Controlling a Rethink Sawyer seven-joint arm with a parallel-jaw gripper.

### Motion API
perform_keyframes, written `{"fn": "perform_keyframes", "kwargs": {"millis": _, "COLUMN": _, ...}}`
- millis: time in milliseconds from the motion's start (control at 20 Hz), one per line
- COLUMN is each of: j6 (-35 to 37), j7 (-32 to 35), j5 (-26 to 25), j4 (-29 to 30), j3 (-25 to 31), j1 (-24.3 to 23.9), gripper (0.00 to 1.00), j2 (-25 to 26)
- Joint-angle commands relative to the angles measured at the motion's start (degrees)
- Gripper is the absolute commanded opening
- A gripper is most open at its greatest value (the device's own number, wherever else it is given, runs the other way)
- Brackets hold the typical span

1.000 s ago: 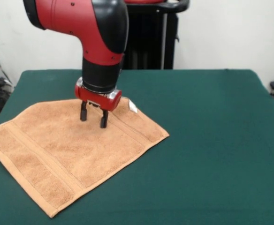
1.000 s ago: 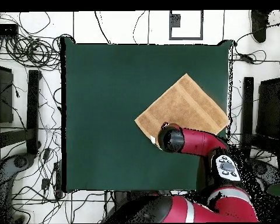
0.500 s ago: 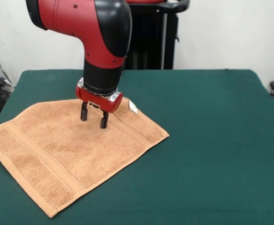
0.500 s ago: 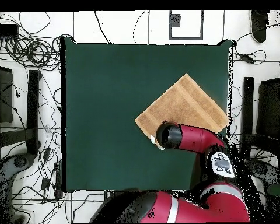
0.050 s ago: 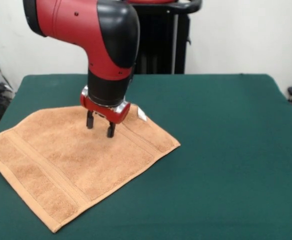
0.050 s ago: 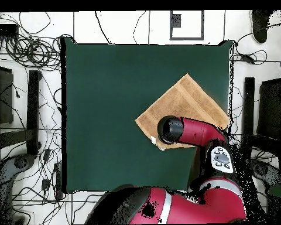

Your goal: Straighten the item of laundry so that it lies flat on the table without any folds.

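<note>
The orange-tan towel lies spread on the green table at the left, turned like a diamond, with band stripes near two edges and a small white tag at its far edge. It looks flat, but with its far corner folded under. From above the towel sits near the table's right edge, partly covered by the arm. My gripper hangs just over the towel's far part, its two black fingers apart and holding nothing; I cannot tell whether the tips touch the cloth. In the overhead view the arm hides the gripper.
The towel's left corner reaches the table's left edge in the front view. Dark green table surface spreads beside the towel. Cables and equipment lie on the floor around the table.
The arm's upper links have swung slightly. The gripper stays over the same spot on the towel, perhaps a touch lower. The towel has not moved.
</note>
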Motion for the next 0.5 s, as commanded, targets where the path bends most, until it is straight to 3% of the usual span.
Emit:
{"fn": "perform_keyframes", "kwargs": {"millis": 50, "j6": -10.92, "j7": 11.68, "j5": 6.3, "j4": -8.28, "j3": 9.56, "j1": 3.82, "gripper": 1.0, "j2": 9.43}}
{"fn": "perform_keyframes", "kwargs": {"millis": 500, "j6": -11.35, "j7": 14.92, "j5": 9.4, "j4": -9.64, "j3": 6.92, "j1": 7.27, "gripper": 1.0, "j2": 10.59}}
